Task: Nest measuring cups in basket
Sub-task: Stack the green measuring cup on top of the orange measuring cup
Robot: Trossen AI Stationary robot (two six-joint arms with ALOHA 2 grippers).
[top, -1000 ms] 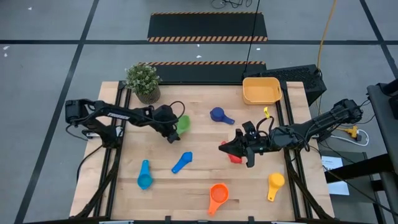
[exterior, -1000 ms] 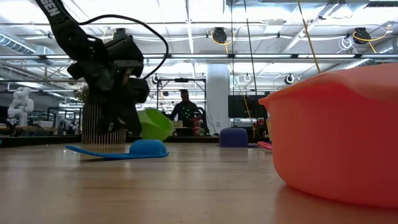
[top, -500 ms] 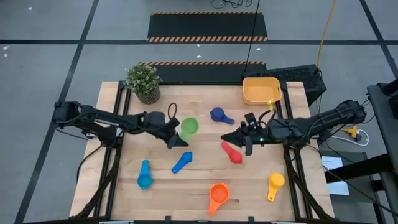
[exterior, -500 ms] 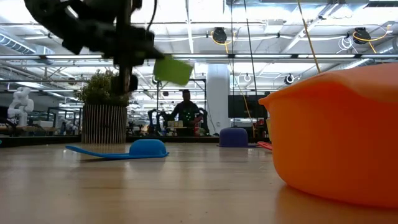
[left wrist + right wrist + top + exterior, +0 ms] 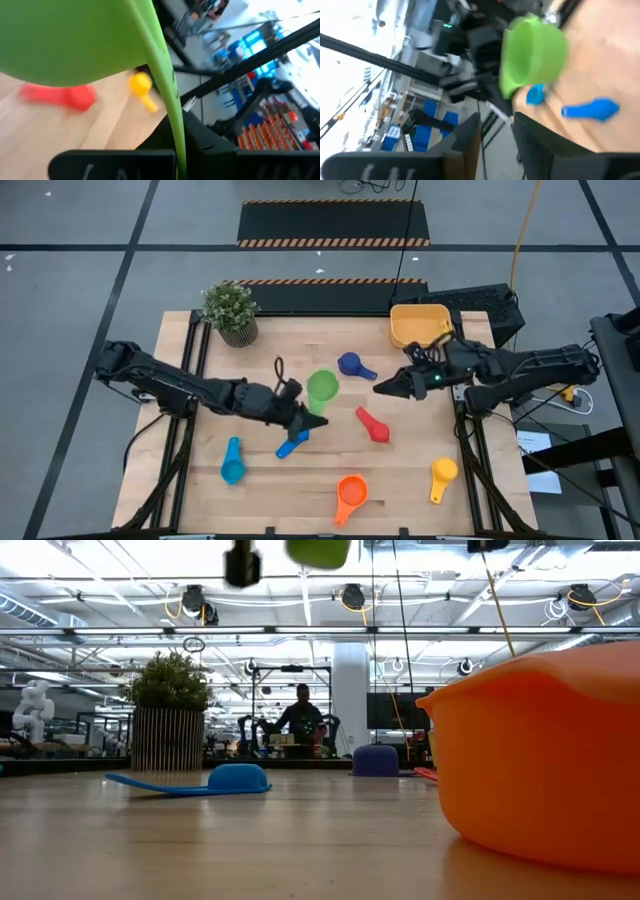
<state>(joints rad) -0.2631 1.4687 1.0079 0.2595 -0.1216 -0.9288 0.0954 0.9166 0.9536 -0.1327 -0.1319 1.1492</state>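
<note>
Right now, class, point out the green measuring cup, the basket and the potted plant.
green measuring cup (image 5: 322, 387): high view, on its round bowl.
basket (image 5: 398, 330): high view, on its left wall.
potted plant (image 5: 229, 304): high view, on its leafy top.

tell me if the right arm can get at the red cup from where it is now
Probably yes. The red cup lies alone on bare table, just below and left of the right tool in the high view, with nothing between them. The left tool, holding the green cup, is close by on the other side and might crowd it.
</note>
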